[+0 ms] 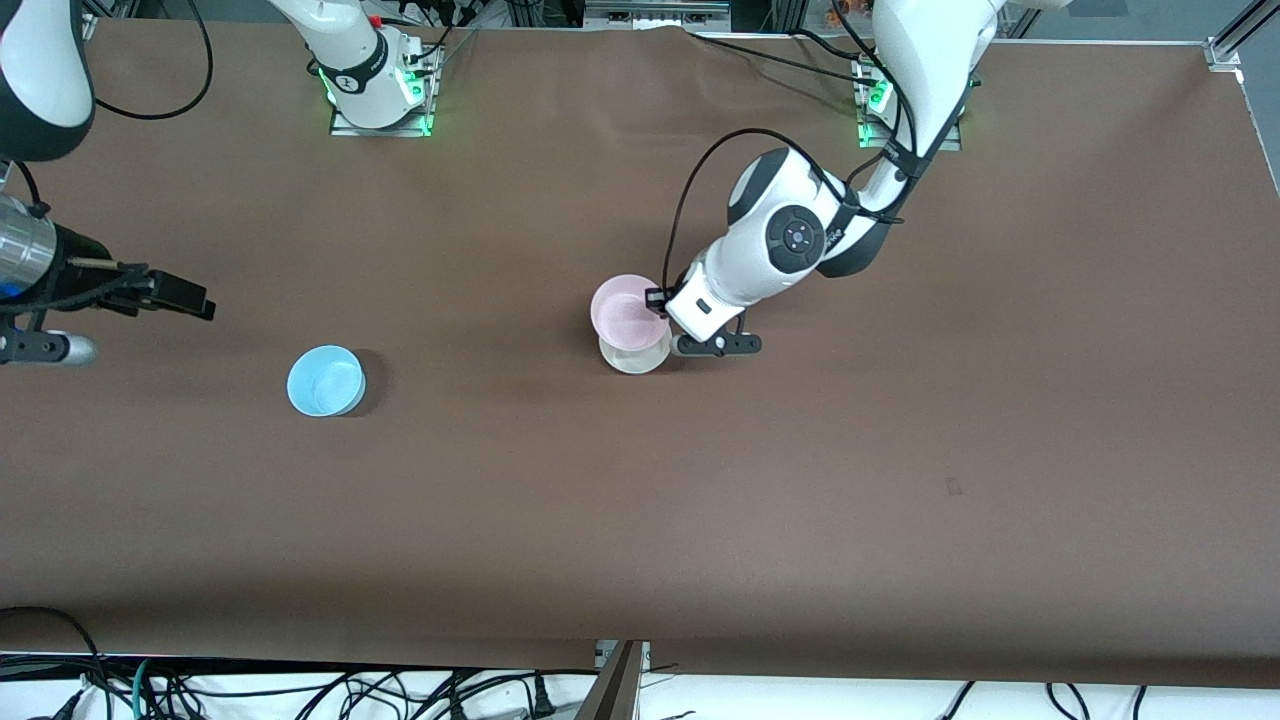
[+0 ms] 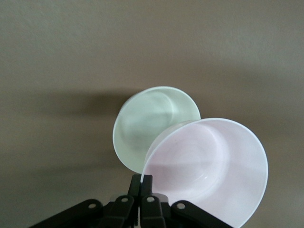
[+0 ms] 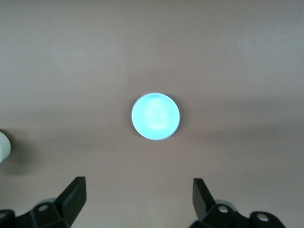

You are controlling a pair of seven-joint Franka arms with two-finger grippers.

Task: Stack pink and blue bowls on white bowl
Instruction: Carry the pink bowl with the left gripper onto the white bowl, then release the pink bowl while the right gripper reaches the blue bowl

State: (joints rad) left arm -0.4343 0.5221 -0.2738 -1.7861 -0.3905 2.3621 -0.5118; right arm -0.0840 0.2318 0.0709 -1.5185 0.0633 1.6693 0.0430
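While my left gripper [image 2: 142,183] pinches the rim of the pink bowl [image 1: 628,310], its fingers are clamped tight on that thin edge and the bowl hangs tilted in the air. It sits partly over the white bowl [image 1: 636,355], which stands upright on the brown bench [image 1: 900,480] near the middle; in the left wrist view the pink bowl [image 2: 209,166] overlaps the white bowl [image 2: 152,126] and the two are not lined up, the pink one off to one side of it. Whether the pink bowl touches the white one I cannot tell. My right gripper [image 1: 190,297] moves above the bench at the right arm's end, its fingers spread wide and holding nothing. The blue bowl [image 1: 325,380] stands upright on the bench, well apart from the other two bowls, toward the right arm's end. From my right wrist the blue bowl [image 3: 155,116] shows ahead of my open fingers [image 3: 73,194], clear of them.
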